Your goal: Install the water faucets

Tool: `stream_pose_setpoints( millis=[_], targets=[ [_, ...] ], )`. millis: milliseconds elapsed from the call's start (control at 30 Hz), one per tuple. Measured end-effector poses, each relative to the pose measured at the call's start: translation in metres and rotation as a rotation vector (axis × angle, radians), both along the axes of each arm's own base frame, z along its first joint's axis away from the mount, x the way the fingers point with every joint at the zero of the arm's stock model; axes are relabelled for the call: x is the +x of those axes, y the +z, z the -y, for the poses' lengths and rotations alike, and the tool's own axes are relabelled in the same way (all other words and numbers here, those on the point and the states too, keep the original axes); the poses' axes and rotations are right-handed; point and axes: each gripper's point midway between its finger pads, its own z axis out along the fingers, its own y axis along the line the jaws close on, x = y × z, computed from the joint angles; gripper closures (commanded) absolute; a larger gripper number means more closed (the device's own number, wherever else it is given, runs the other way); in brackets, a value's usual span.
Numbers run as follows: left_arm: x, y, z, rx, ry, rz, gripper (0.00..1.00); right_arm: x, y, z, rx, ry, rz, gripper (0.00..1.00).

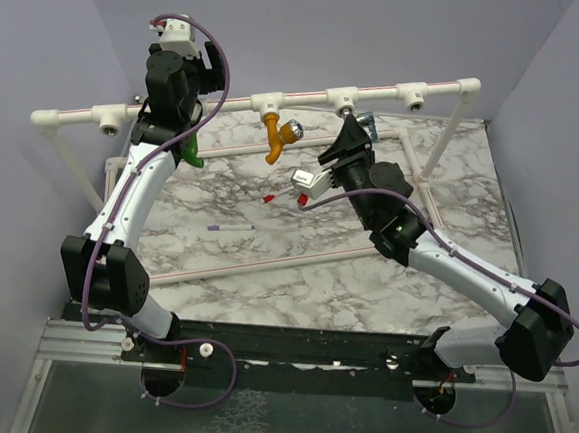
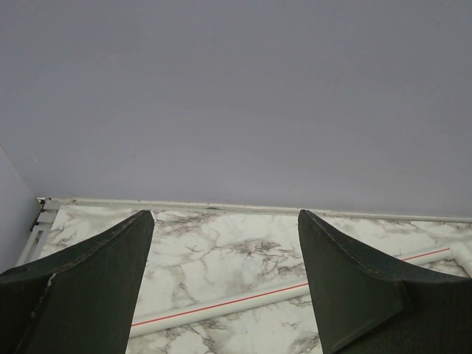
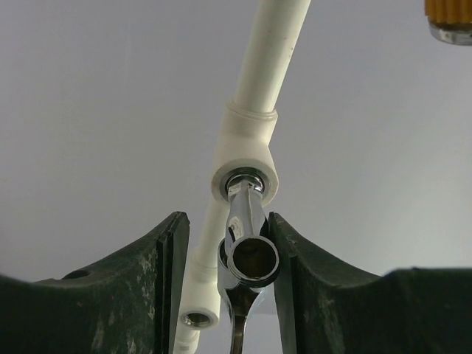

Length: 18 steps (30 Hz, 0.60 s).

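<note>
Seating the grey metal faucet [image 3: 249,247] into the white tee [image 3: 245,151] just ahead of the right gripper [image 3: 227,221], by my read. It lies between the fingers, touching one, gapped from the other; grip unconfirmed. Held end-on, presumably so the threads meet the socket. Left gripper [image 2: 225,215] is spread wide with nothing between — likely parked clear.

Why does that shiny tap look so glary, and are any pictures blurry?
Right wrist view: the grey metal faucet mirrors bright light along its chrome; the wall behind washes out pale. Left wrist view: the left gripper's fingers are dark, showing little detail. Top external view: even light, no hard shadows on the marble table, nothing blurred.
</note>
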Motion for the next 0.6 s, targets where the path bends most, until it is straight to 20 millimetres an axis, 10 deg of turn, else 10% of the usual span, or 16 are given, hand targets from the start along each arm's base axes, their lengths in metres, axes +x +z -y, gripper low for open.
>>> stream_pose_setpoints(
  millis=[233,600],
  targets=[
    [0.0,0.0,0.0,0.0,0.0,0.0,0.2,0.004,0.014,-0.001,0.043,-0.013,0.024,0.59],
    [0.0,0.0,0.0,0.0,0.0,0.002,0.2,0.008,0.013,0.0,0.083,-0.033,0.01,0.99]
  ],
)
